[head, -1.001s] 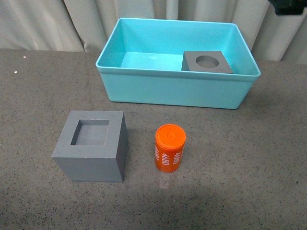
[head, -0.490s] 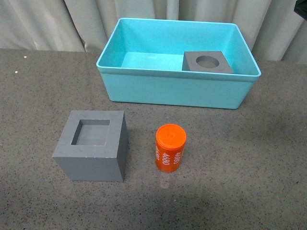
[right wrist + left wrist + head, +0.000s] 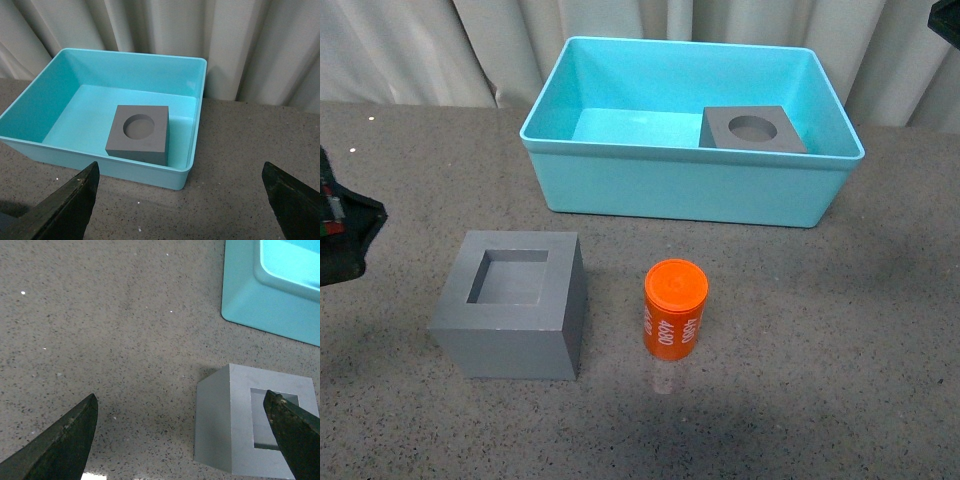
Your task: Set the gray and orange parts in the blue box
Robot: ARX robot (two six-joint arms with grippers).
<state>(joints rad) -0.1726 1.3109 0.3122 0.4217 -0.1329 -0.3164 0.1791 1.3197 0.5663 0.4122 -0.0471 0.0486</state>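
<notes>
A gray cube with a square recess (image 3: 510, 305) stands on the table in front of the blue box (image 3: 690, 190). To its right stands the orange cylinder (image 3: 675, 308), upright, with white lettering. A second gray cube with a round recess (image 3: 753, 130) lies inside the box at its right end. My left gripper (image 3: 180, 437) is open, low over the table just left of the square-recess cube (image 3: 250, 425), both fingertips still short of the cube. My right gripper (image 3: 180, 205) is open and empty, held back from the box (image 3: 150, 172) and the round-recess cube (image 3: 140, 132).
The speckled gray tabletop (image 3: 840, 330) runs around the box. Pale curtains (image 3: 440, 50) hang close behind it. A dark part of my left arm (image 3: 345, 235) shows at the left edge of the front view, and a bit of my right arm (image 3: 947, 20) in the top right corner.
My left arm has come into the front view at the left edge, beside the square-recess cube. The right arm has drawn further out of the top right corner. The parts have not moved.
</notes>
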